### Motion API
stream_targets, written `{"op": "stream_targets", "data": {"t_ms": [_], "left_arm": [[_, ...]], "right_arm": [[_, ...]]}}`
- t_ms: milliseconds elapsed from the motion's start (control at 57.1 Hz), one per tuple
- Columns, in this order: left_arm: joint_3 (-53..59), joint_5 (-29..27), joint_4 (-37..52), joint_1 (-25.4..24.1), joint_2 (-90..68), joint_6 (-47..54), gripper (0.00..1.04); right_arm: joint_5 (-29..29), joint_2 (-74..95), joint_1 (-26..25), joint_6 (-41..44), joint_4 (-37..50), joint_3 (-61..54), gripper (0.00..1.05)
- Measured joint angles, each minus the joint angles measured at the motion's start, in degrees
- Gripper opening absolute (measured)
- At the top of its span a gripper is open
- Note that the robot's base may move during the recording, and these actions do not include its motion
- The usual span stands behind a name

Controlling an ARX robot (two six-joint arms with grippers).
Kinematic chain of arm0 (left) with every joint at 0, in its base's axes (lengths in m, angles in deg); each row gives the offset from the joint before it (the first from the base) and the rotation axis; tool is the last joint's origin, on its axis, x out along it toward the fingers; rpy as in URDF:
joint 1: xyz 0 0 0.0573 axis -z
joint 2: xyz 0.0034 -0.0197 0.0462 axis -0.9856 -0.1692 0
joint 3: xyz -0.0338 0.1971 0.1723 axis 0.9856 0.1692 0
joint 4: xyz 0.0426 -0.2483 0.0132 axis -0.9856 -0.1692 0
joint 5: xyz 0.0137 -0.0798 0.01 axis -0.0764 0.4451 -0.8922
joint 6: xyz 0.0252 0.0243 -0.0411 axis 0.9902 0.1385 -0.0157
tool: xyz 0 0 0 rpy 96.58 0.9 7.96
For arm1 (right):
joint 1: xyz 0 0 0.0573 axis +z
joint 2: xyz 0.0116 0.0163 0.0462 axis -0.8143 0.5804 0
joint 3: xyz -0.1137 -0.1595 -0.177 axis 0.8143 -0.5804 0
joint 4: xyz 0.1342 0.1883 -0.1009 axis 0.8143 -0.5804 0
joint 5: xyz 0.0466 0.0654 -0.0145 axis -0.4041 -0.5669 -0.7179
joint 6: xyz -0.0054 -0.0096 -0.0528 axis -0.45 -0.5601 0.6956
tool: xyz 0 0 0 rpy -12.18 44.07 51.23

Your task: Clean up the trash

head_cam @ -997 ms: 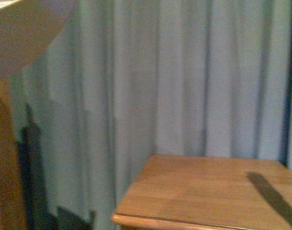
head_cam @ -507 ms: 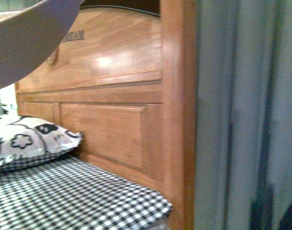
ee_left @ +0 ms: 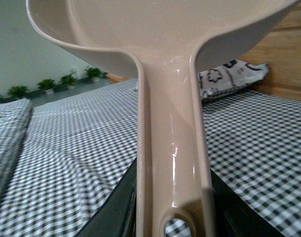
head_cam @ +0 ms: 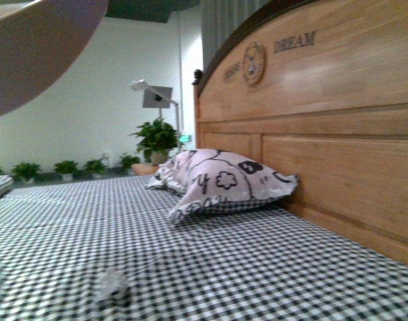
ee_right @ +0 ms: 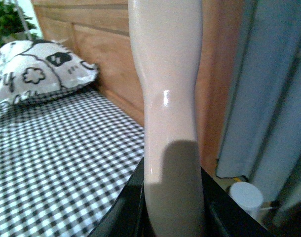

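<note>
Overhead at far left, the beige dustpan (head_cam: 30, 53) fills the top corner of the front view. The left gripper (ee_left: 172, 212) pinches its handle, dark fingers (ee_left: 115, 207) tight on either side. Beneath it a row of small potted plants (head_cam: 63, 167) lines the far wall, past the bed's far edge. The checked sheet (head_cam: 70, 227) runs wide and mostly flat, with plenty of open bed. The trash wad (head_cam: 114, 284) sits low, left of centre on the sheet. It lies alone near the front, well apart from the pillow (head_cam: 224, 184). A lamp (head_cam: 154, 93) and a larger plant (head_cam: 156, 137) stand behind the pillow at the headboard's far end. The pillow is tucked up beside the wooden headboard (head_cam: 338, 134), which walls off the whole right side. The right gripper (ee_right: 172, 212) is clamped round a pale handle (ee_right: 168, 74). Past the bed's corner hangs a grey-blue curtain (ee_right: 269, 89), with a white cylinder (ee_right: 246, 197) low beside it.
</note>
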State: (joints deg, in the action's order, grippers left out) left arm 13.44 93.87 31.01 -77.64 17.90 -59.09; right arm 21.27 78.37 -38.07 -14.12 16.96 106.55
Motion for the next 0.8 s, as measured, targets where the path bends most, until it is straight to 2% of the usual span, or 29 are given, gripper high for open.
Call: {"op": "stream_targets", "data": {"t_ms": [262,507,595,630,717,805], "left_arm": [[0.00,-1.14,0.00,-0.11,0.15,-0.07,0.27],[0.00,0.09,-0.02,-0.09,0.13,-0.07,0.27],[-4.50,-3.50,-13.09,-0.17,-2.69,-7.96,0.27],[-5.57,-3.85,-15.72,-0.94,-4.42,-9.92,0.27],[-6.25,-1.75,-15.69,-3.41,-10.99,-11.87,0.27],[-7.23,2.58,-12.48,-4.28,-18.12,-8.68,0.27]], "right_arm": [[-0.83,0.24,0.17,0.24,-0.02,-0.04,0.20],[-0.20,0.09,0.11,0.24,-0.02,-0.04,0.20],[-0.07,0.04,0.11,0.24,-0.02,-0.04,0.20],[-0.11,0.04,0.11,0.26,-0.02,-0.04,0.20],[-0.13,0.04,0.11,0.26,-0.02,-0.04,0.20],[-0.09,0.07,0.11,0.26,-0.02,-0.04,0.20]]}}
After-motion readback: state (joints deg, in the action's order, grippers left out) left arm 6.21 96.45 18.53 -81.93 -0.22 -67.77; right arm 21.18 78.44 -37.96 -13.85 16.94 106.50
